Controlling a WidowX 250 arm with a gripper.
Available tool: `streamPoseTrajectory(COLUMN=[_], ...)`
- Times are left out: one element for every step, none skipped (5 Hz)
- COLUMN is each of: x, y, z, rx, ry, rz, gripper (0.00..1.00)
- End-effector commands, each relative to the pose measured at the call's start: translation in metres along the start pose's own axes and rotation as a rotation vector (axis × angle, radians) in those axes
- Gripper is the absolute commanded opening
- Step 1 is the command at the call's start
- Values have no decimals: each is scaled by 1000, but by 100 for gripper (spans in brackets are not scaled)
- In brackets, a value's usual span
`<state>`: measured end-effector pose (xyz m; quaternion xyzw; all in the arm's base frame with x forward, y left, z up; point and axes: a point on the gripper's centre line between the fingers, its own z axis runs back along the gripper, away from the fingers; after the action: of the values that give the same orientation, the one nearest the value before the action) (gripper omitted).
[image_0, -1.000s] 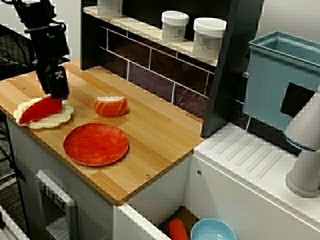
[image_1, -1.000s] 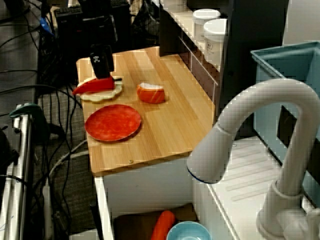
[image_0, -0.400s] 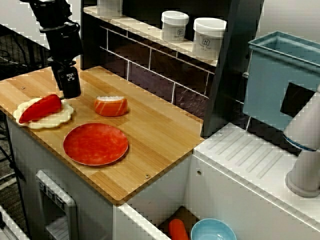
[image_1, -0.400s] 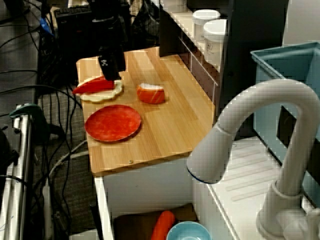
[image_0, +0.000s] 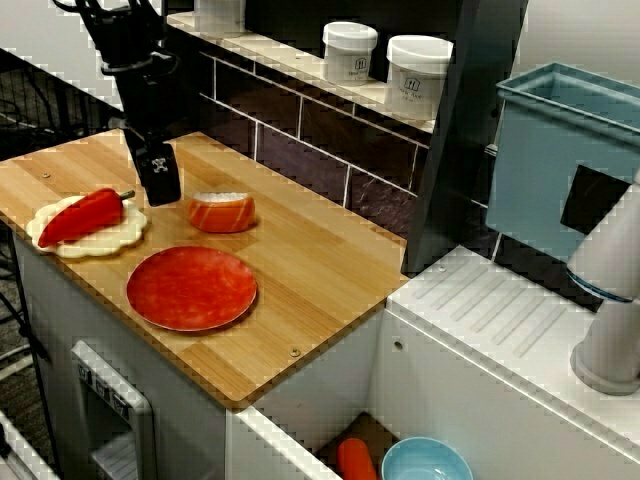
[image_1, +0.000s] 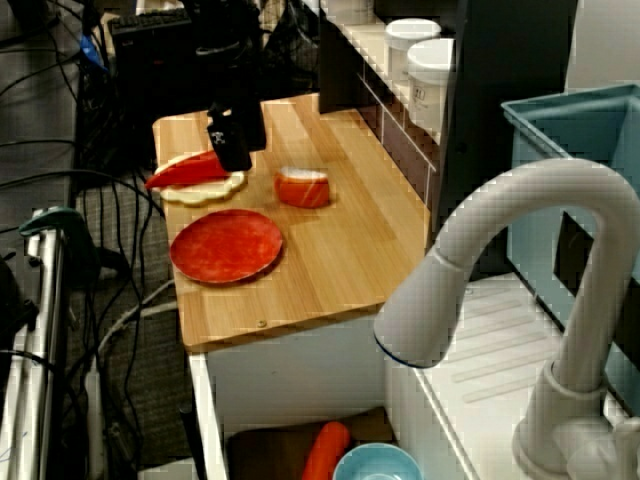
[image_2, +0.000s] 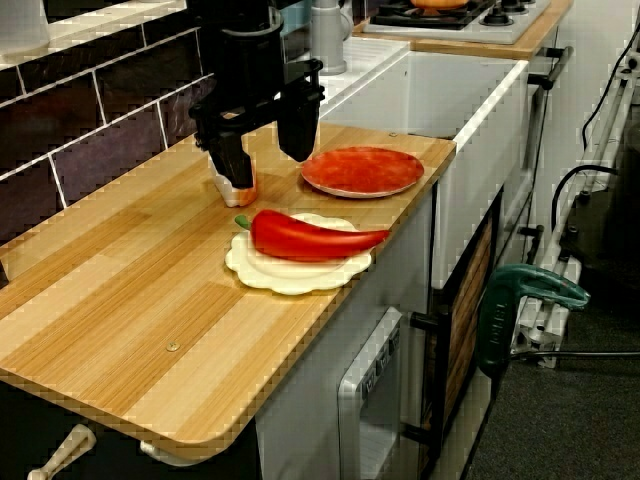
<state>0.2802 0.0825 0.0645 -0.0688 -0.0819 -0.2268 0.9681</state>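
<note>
Fingers (image_2: 298, 135) spread wide, holding nothing, low over surface (image_0: 300, 260) between red pepper (image_2: 310, 236) and sushi piece (image_0: 221, 211). Pepper lies on white scalloped plate (image_2: 290, 275), red plate (image_2: 362, 170) near.

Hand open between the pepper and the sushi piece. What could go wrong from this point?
1. The open hand is close beside the salmon sushi; one finger could push it along the counter rather than straddle it.
2. The red pepper lies loose on its cream plate near the counter's edge; a sideways brush might roll it off.
</note>
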Motion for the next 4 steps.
streamPoseTrajectory(x=[26, 34, 39, 42], y=[-5, -4, -2, 1], z=[8, 1, -3, -4], rx=[88, 105, 101, 101], ry=[-67, -65, -55, -49], rz=[-76, -73, -76, -80], gripper=[100, 100, 100, 100])
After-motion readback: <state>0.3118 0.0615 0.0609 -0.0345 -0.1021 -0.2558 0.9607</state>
